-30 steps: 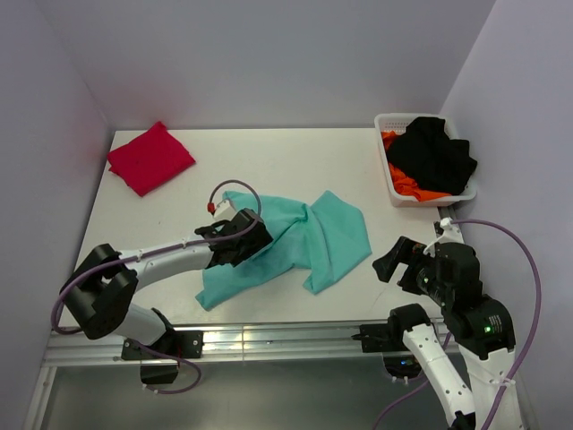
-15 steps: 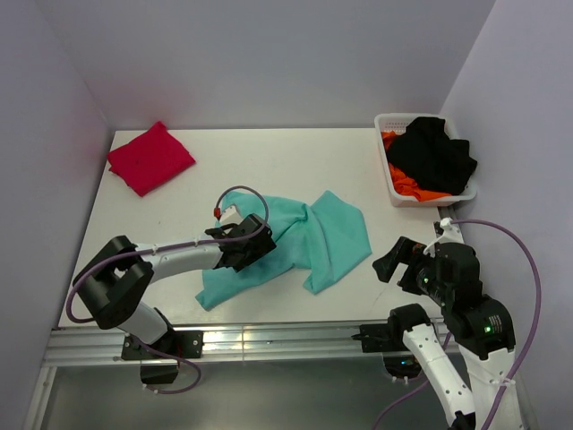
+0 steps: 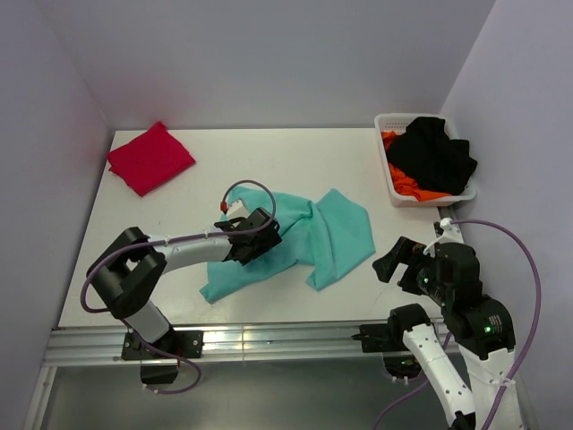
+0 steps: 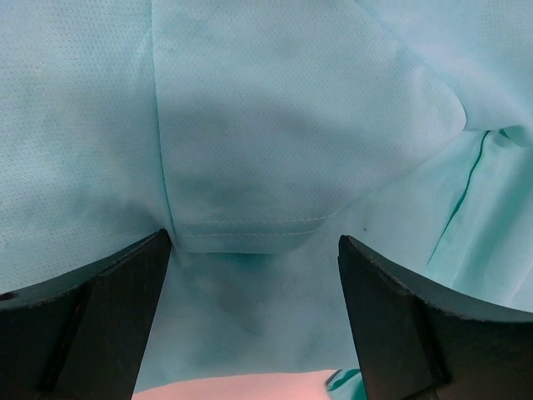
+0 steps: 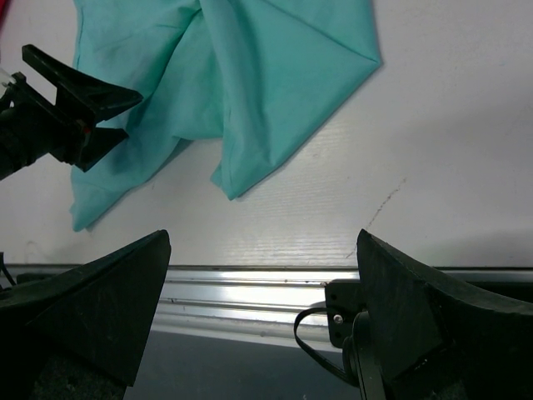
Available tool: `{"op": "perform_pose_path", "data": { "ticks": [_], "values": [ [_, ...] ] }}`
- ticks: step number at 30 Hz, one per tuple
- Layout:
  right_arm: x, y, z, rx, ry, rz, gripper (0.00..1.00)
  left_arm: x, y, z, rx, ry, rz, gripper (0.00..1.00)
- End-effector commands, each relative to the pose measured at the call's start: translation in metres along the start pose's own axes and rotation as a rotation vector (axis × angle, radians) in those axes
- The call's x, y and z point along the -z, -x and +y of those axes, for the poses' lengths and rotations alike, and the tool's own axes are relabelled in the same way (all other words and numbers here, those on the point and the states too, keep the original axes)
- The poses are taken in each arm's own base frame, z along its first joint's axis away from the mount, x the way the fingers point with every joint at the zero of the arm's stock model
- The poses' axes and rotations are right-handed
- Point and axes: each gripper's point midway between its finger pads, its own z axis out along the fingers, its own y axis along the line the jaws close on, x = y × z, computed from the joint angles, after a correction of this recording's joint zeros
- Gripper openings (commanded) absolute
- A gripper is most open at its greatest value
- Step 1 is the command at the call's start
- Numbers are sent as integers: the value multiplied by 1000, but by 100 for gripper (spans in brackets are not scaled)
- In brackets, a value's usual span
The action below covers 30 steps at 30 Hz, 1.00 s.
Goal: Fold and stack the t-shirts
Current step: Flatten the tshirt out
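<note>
At table (image 3: 295,161) centre, teal t-shirt (image 3: 309,242) lies crumpled; L hand (image 3: 257,238) low over it, fingers apart. R hand (image 3: 398,260) near front-right edge, also apart. Red t-shirt (image 3: 150,158) folded, back-left corner.

Bare table (image 3: 295,161) between red t-shirt (image 3: 150,158), basket (image 3: 398,199)
</note>
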Motion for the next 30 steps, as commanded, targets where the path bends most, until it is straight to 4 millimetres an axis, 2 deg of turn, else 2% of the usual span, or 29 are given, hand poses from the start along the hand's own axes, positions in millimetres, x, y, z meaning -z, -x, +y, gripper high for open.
{"op": "perform_pose_path", "data": {
  "ticks": [1,5,13,17,23,26,30],
  "values": [
    [5,5,3,24,15,-19,100,-1,10,-8,10,-1,-29,88],
    [5,5,3,24,19,-22,100,4,22,-16,22,-22,-50,86],
    [5,6,5,26,24,-24,100,-3,35,-27,29,-21,-48,83],
    [5,6,4,26,21,-24,100,-11,32,-34,12,-14,-33,82],
    [5,7,4,24,18,-29,100,-27,18,-26,-4,20,9,80],
    [5,7,4,26,20,-32,100,-31,14,-22,-10,36,18,74],
    [6,7,4,23,24,-38,100,-31,16,-22,-14,39,14,57]
  ]
}}
